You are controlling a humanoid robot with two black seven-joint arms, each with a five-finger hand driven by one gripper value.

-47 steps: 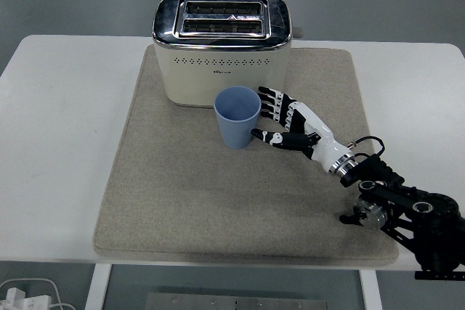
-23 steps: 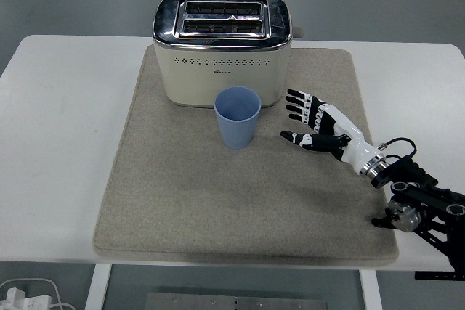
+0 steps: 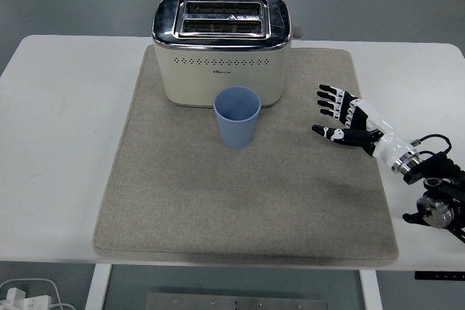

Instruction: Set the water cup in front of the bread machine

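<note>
A light blue water cup (image 3: 237, 117) stands upright on the beige mat (image 3: 182, 194), right in front of the cream and chrome bread machine (image 3: 221, 47). My right hand (image 3: 341, 115) is open, fingers spread, over the mat's right part, well to the right of the cup and not touching it. It holds nothing. The left arm is out of view.
The mat covers most of the white table (image 3: 58, 121). My right forearm and its black wrist joint (image 3: 436, 194) lie over the table's right front corner. A white cable and plug (image 3: 22, 297) show below the table's near left edge.
My right hand has let go of the cup and drawn back to the right, away from it. The cup stays where it stood in front of the bread machine.
</note>
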